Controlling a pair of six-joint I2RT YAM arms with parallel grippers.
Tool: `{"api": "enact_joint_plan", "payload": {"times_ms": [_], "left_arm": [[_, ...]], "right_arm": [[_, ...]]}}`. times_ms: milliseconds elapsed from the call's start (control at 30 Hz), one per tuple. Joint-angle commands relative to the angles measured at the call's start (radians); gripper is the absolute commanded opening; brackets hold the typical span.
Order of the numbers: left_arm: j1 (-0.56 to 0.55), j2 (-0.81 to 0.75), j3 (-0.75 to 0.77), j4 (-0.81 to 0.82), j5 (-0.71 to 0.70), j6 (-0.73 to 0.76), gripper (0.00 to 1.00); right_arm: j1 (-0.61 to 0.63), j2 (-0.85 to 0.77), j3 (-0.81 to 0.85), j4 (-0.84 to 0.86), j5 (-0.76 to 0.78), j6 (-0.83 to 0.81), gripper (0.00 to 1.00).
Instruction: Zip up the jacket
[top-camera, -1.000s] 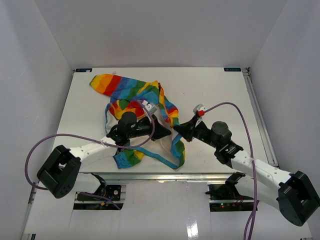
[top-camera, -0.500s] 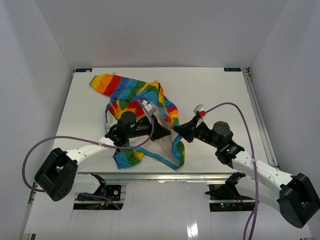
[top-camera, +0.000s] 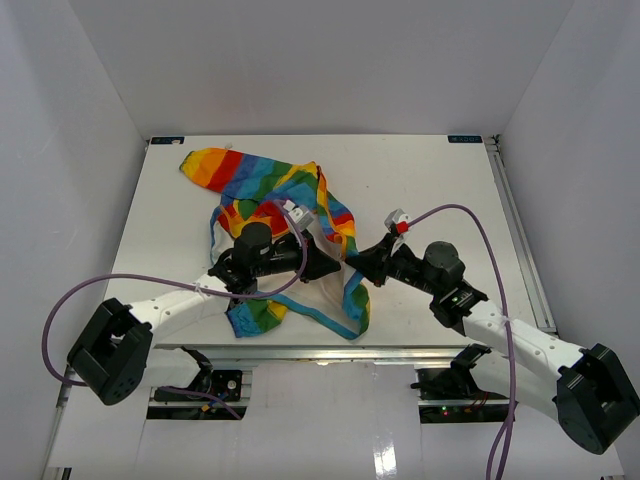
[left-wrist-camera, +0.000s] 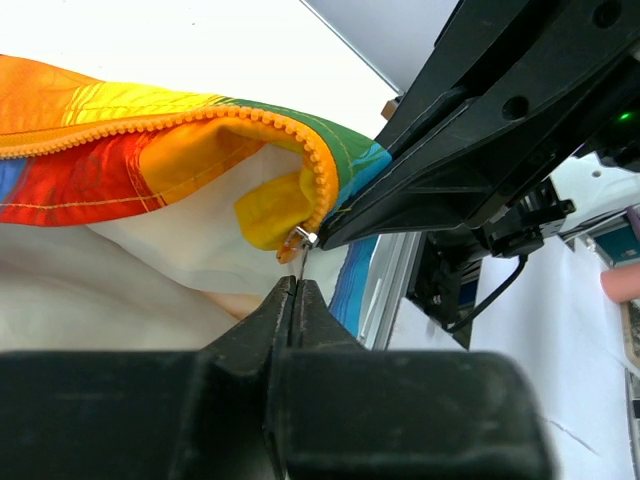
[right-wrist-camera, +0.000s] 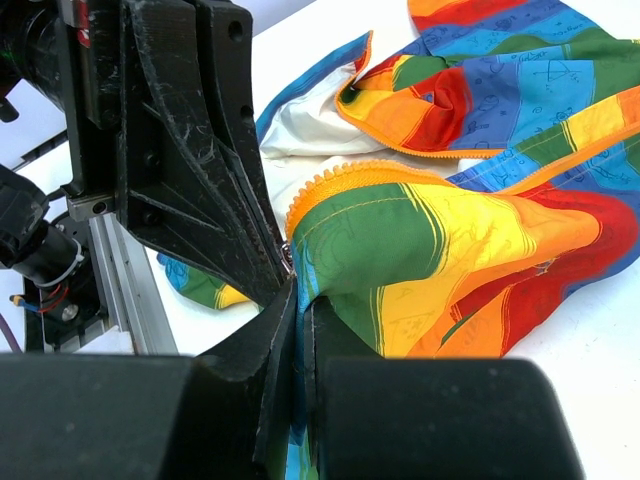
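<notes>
The rainbow-striped jacket (top-camera: 265, 180) lies crumpled on the white table, its white lining (left-wrist-camera: 150, 250) showing. Both grippers meet at its near right hem. My left gripper (left-wrist-camera: 293, 285) is shut on the small metal zipper pull (left-wrist-camera: 299, 250), which hangs from the slider at the end of the orange zipper teeth (left-wrist-camera: 200, 118). In the top view the left gripper (top-camera: 333, 266) sits tip to tip with the right one (top-camera: 352, 262). My right gripper (right-wrist-camera: 300, 300) is shut on the jacket's light-blue edge trim just under the green stripe (right-wrist-camera: 380, 240).
An aluminium rail (top-camera: 330, 352) runs along the table's near edge, close below the jacket hem. Purple cables (top-camera: 150, 280) loop from both arms. White walls enclose the table on three sides, and a rail (top-camera: 515, 220) lines the right edge.
The left gripper has hardly moved. The right arm and the jacket look unchanged.
</notes>
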Motion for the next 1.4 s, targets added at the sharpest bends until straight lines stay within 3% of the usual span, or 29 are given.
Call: {"api": "enact_joint_plan", "payload": {"times_ms": [0, 967, 1033, 1133, 1233, 1367], "left_arm": [[0.01, -0.042, 0.034, -0.016, -0.003, 0.02, 0.0], [0.01, 0.006, 0.055, -0.169, 0.057, 0.082, 0.01], [0.011, 0.012, 0.056, -0.174, 0.053, 0.083, 0.08], [0.011, 0.009, 0.056, -0.179, 0.036, 0.083, 0.32], [0.011, -0.019, 0.052, -0.178, 0.004, 0.081, 0.48], [0.011, -0.064, 0.045, -0.176, -0.059, 0.079, 0.57]], "right_arm": [[0.006, -0.016, 0.053, 0.065, -0.029, 0.01, 0.08], [0.006, -0.051, 0.056, 0.05, 0.012, 0.015, 0.08], [0.006, -0.054, 0.056, 0.049, 0.011, 0.016, 0.08], [0.006, -0.054, 0.056, 0.046, 0.009, 0.013, 0.08], [0.006, -0.05, 0.053, 0.046, 0.005, 0.01, 0.08], [0.006, -0.029, 0.054, 0.053, -0.034, 0.005, 0.08]]}}
